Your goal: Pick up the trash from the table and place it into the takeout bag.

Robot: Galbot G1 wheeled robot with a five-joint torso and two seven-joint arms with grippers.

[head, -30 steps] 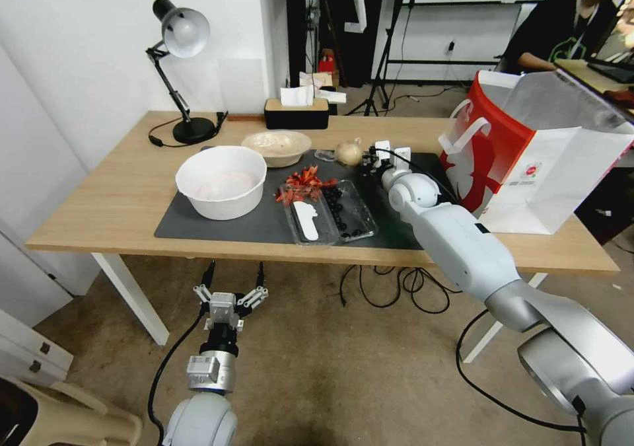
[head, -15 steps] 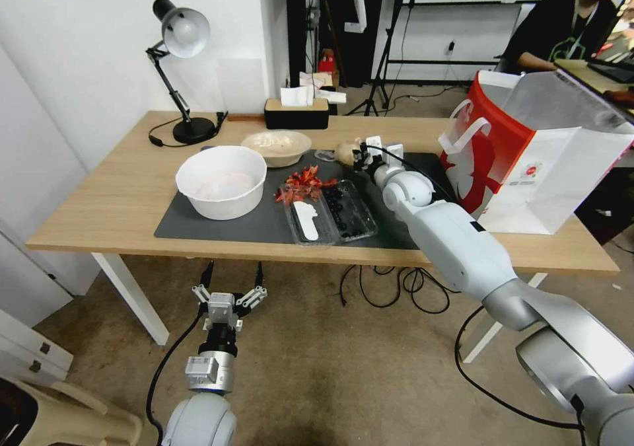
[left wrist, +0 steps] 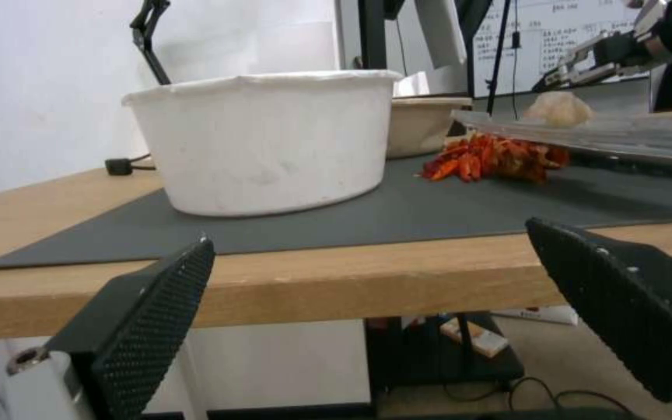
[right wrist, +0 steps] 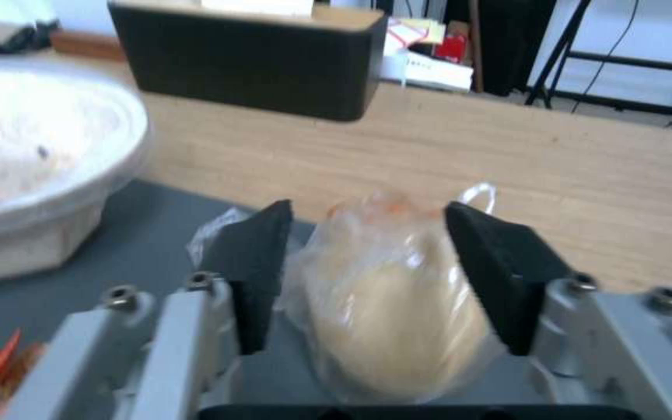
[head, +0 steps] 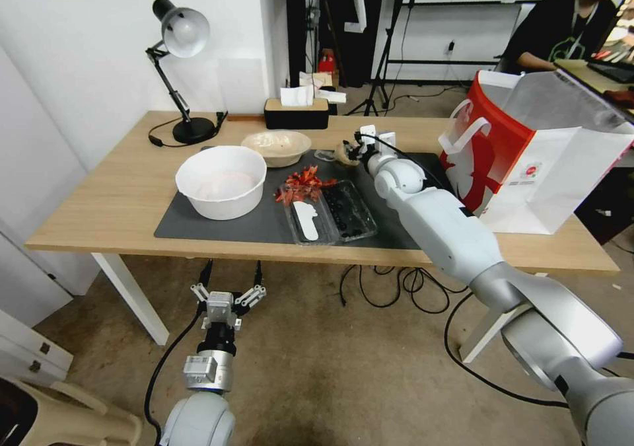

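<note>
Reaching across the table (head: 112,201), the right gripper (right wrist: 387,274) straddles the clear bag with beige lump (right wrist: 394,309).

Its two black pads (right wrist: 262,262) stand apart with the bag between them; one pad sits against the plastic, the other just beside it, so the bag is not yet pinched. The bag lies on the far edge of the dark grey mat (head: 264,224), between the shallow beige bowl (head: 276,147) and the red and white takeout bag (head: 528,155), which stands open at the table's right end. A large white bowl (head: 221,182) and a clear tray of black berries (head: 333,211) also rest on the mat. The left gripper (head: 228,297) hangs below the table's front edge, fingers spread wide and holding nothing.
</note>
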